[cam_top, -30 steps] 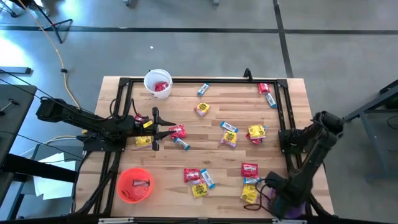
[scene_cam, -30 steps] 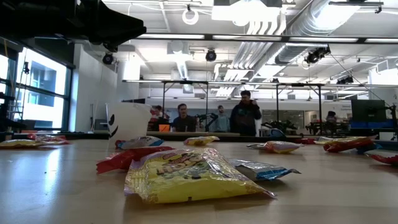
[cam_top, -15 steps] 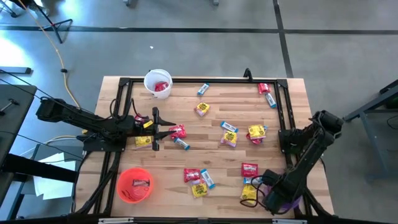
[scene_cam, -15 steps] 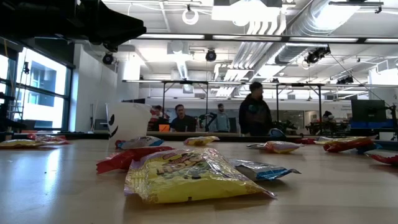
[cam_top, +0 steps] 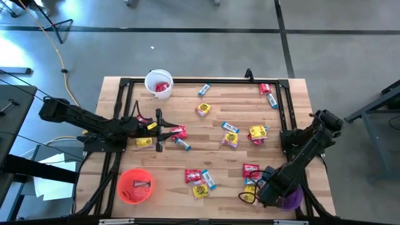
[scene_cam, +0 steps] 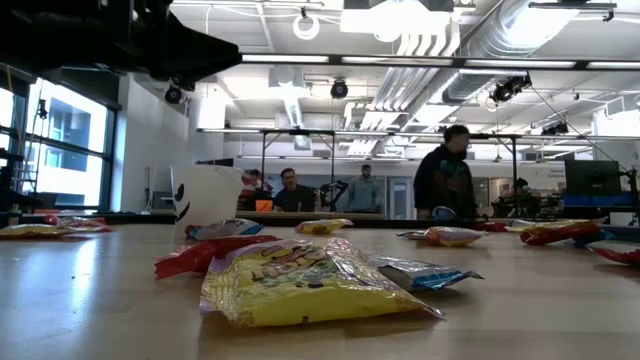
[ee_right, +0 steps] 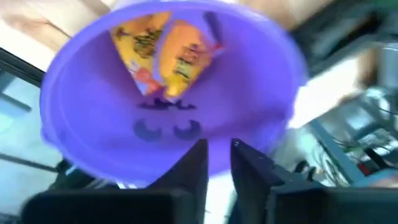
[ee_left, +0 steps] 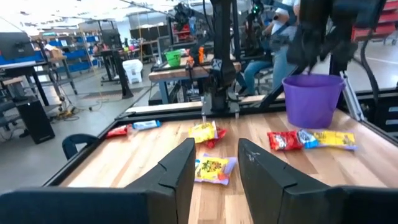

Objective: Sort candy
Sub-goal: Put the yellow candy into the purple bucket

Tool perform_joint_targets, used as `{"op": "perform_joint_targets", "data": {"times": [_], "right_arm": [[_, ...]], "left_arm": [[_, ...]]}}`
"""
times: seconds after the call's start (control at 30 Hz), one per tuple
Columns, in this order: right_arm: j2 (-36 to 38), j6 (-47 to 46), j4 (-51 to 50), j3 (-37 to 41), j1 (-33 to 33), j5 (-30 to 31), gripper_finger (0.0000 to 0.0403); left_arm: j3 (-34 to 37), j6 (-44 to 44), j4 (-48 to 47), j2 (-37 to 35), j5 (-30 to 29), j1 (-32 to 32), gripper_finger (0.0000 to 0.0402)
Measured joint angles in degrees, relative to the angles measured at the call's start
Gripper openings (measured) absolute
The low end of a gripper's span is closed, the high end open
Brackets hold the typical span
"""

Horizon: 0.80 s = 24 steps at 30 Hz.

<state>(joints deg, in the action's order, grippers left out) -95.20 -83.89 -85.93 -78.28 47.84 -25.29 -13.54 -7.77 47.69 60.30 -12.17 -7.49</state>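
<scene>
Candy lies scattered flat on the wooden table (cam_top: 294, 112): red packets (cam_top: 250, 169), yellow packets (cam_top: 202, 110) and blue bars (cam_top: 204, 90). My left gripper (cam_top: 167, 131) stands open and level at the table's left, above a red packet (cam_top: 179, 131), with nothing between its fingers (ee_left: 180, 168). My right gripper (cam_top: 257, 190) is at the near right, beside the purple cup (cam_top: 292, 199). It points down at the cup (ee_right: 93, 124) with a narrow bare gap between its fingers (ee_right: 196, 165). Two yellow packets (ee_right: 168, 56) lie inside the cup.
A white cup (cam_top: 159, 83) holding red candy stands at the far left, and an orange cup (cam_top: 135, 185) with a red packet at the near left. A black frame (cam_top: 206, 79) runs along the table's edges. People stand in the room beyond (scene_cam: 445, 185).
My right gripper has risen and turned a little, so that the purple cup shows beside it. In the room behind, a person has walked to the right.
</scene>
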Motion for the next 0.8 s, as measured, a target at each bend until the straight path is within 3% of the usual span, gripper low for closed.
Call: {"op": "perform_joint_targets", "data": {"times": [0.1, 0.2, 0.4, 0.6, 0.8], "right_arm": [[0.7, 1.2, -4.3, -5.9, -1.4, 4.7, 0.0011], [3.4, 3.0, -4.1, -8.8, -3.6, 17.3, 0.0011], [7.9, 17.6, -4.0, -4.3, -14.4, 30.4, 0.0004], [8.7, 32.5, -3.1, 4.9, -30.9, 34.4, 0.0015], [8.7, 43.5, 9.0, 16.1, -45.3, 33.6, 0.0066]], "left_arm": [[0.0, -1.0, 3.4, 3.4, 0.0, 0.0, 0.0084], [0.0, -1.8, 6.9, 6.4, 0.0, 0.0, 0.0068], [0.0, -3.3, 11.7, 11.0, 0.0, 0.0, 0.0037], [0.0, -3.1, 12.2, 12.9, 0.0, 0.0, 0.002], [0.0, -2.4, 12.2, 13.0, 0.0, 0.0, 0.0019]]}}
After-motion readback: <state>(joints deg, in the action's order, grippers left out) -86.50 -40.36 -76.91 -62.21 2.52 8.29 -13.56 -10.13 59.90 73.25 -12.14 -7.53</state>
